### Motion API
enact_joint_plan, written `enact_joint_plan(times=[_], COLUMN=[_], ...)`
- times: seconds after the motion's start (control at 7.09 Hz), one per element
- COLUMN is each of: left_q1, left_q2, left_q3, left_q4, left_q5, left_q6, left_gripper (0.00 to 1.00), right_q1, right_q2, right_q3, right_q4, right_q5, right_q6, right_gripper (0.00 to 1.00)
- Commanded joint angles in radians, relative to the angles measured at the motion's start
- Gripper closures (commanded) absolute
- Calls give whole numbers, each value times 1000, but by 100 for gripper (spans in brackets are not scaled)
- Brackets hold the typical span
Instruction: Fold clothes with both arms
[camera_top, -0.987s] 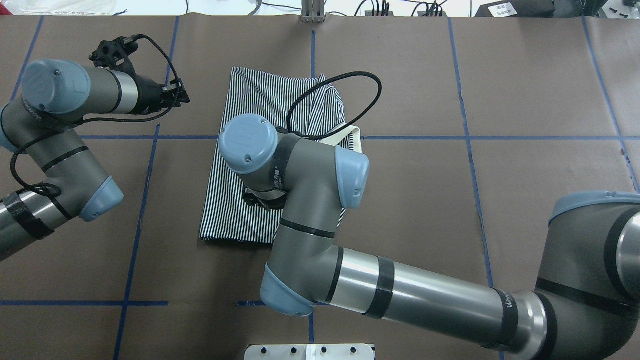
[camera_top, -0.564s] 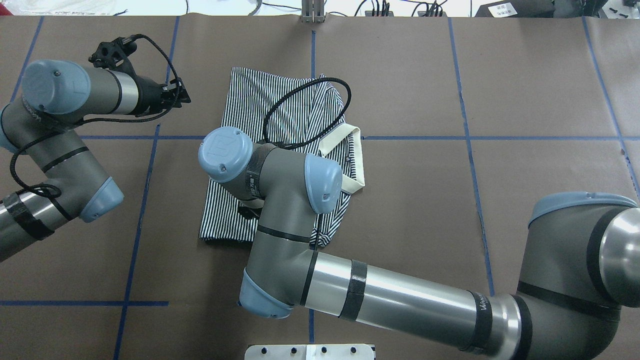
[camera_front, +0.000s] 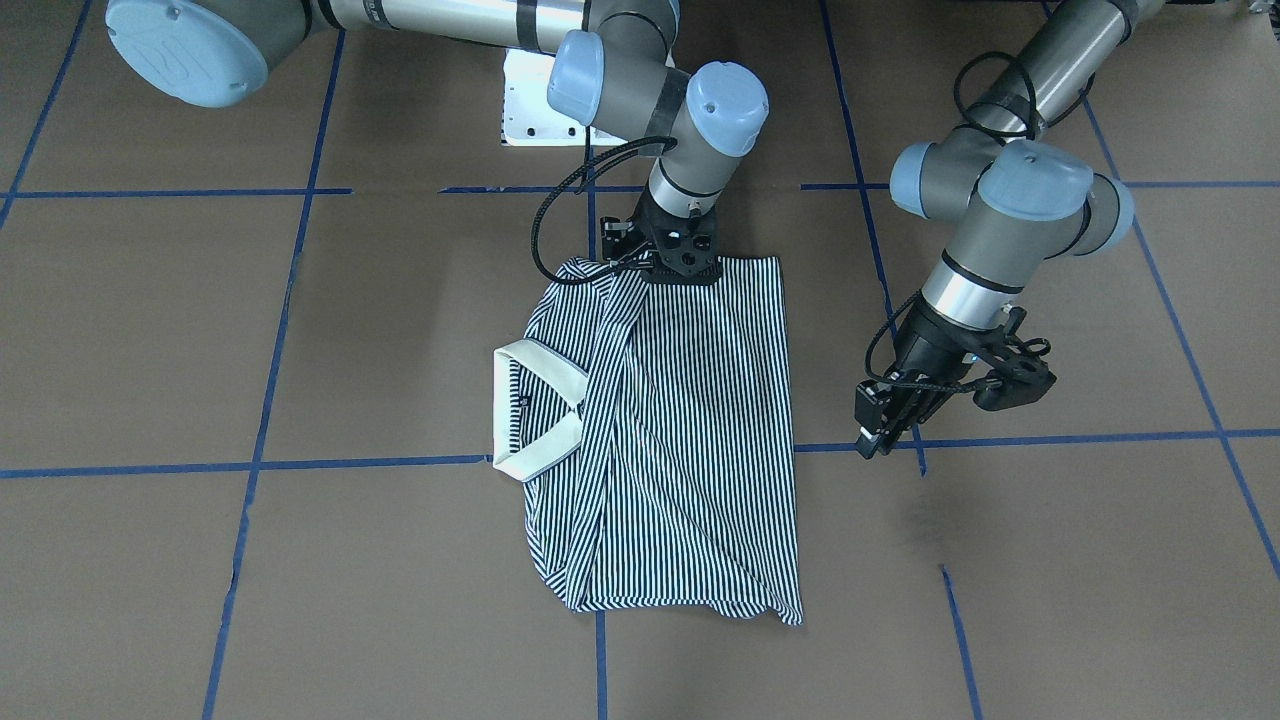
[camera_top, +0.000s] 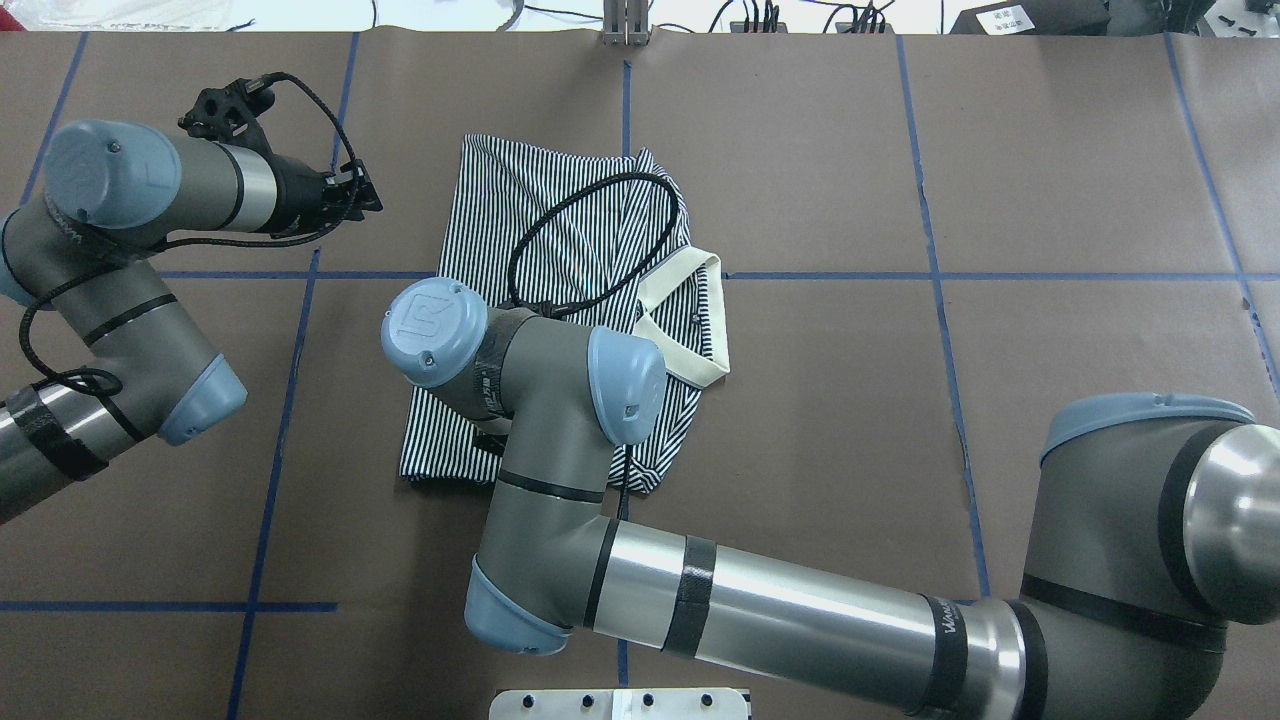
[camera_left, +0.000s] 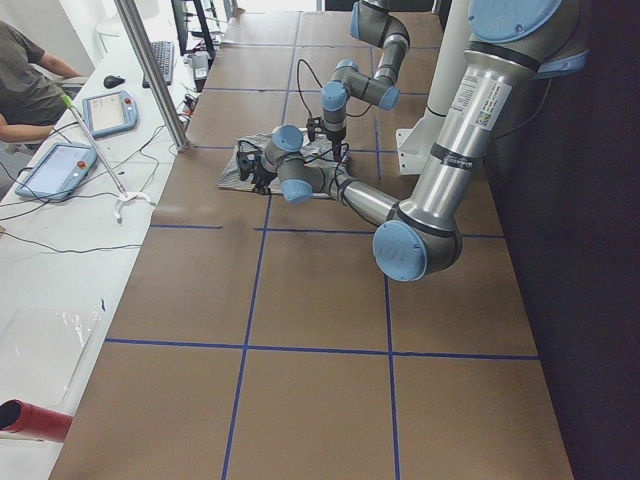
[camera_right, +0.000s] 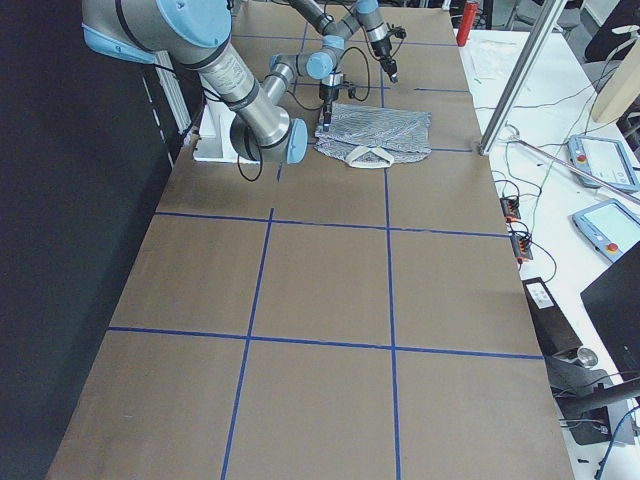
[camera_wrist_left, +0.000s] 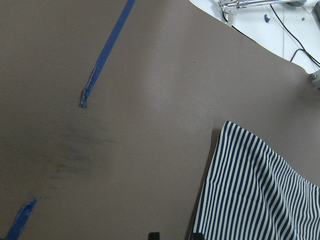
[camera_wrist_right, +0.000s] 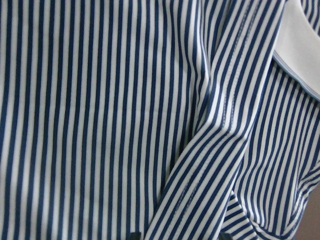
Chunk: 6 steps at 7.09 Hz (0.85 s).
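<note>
Your right gripper sits low on the robot-side edge of the shirt, at the cloth's 6 o'clock in the overhead view. Its wrist hides the jaws from above. Its own camera shows the tips apart, with stripes, a sleeve fold and part of the white collar close up, so it is not clenched on cloth.

Its cable loops out above the shirt toward 12 o'clock.

The shirt lies mid-table, already partly folded into a rough rectangle. The collar is turned out at 3 o'clock, and the 12 o'clock edge is uneven, with one corner rumpled.

The left gripper hangs at the shirt's 10 o'clock, off the cloth and over bare table. Its camera shows the tips apart with nothing between them, so it is released and empty.

Watch these from here:

- **Partial pinch:** if the right jaws take only the top layer at that edge, the layers beneath will likely stay behind and the fold will open up.
- **Pull from one edge:** with the left gripper idle, I expect a pull from a single point to skew or drag the whole shirt rather than fold it.
- **Loose sleeve fold:** it could slide out under any pull.
- **Low cable:** it may brush the cloth and undo what is already laid.
</note>
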<state>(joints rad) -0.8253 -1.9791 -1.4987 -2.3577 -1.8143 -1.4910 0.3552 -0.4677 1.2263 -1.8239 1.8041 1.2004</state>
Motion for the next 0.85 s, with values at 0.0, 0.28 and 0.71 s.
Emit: enact_joint_plan(times=[0.0,0.28,0.71], left_q1=[0,0,0], left_q2=[0,0,0], left_q3=[3,2,-3], left_q4=[0,0,0], left_q5=[0,0,0], left_q6=[0,0,-2], left_gripper=[67,67,67], right_q1=[-19,-31,-35], right_q2=[9,11,11], right_q3=[-16,-19,-19], right_q4=[0,2,0], right_q5=[-25,-37,-37], right_q6=[-15,-22,-36], right_gripper=[41,41,100])
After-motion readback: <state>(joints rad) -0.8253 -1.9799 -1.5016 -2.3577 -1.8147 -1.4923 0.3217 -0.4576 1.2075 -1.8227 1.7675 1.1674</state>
